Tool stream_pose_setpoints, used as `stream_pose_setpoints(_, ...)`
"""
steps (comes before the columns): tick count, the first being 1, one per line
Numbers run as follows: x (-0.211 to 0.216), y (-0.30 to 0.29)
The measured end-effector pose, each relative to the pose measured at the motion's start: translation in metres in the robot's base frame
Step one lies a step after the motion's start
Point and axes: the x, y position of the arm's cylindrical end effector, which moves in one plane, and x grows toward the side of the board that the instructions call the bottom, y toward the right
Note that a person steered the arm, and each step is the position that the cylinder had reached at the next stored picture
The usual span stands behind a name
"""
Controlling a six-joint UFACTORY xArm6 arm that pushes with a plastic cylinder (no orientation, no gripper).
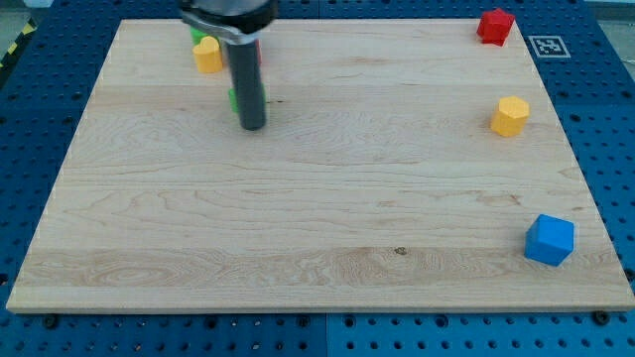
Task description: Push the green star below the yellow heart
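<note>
Our arm carries no gripper, so there is nothing to report as apart, together or clamped; it ends in a dark rod, and my tip rests on the desk in the far left part of the wooden board. Just to the left of the rod, touching or nearly touching it, we see a thin sliver of green peeking out from behind the shaft; this seems to be the green star, though most of it is hidden and we cannot make out its shape. Farther back and slightly left sits the yellow heart, near the far edge of the desk, with another small bit of green showing just behind it, too covered for us to name. A narrow strip of red or pink shows along the right side of the rod, also mostly concealed. Well apart from all this, on the right side, we find a red block at the far right corner, a yellow hexagonal block nearer along the right edge, and a blue cube-like block near the right corner closest to us.
</note>
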Motion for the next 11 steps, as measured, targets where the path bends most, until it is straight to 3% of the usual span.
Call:
stream_pose_setpoints(1, -0.007, -0.008)
stream_pose_setpoints(2, 0.032, 0.043)
stream_pose_setpoints(3, 0.006, 0.041)
stream_pose_setpoints(5, -0.025, -0.061)
stream_pose_setpoints(6, -0.024, -0.058)
stream_pose_setpoints(7, 0.01, 0.011)
stream_pose_setpoints(8, 0.008, 0.037)
stream_pose_setpoints(11, -0.035, 0.003)
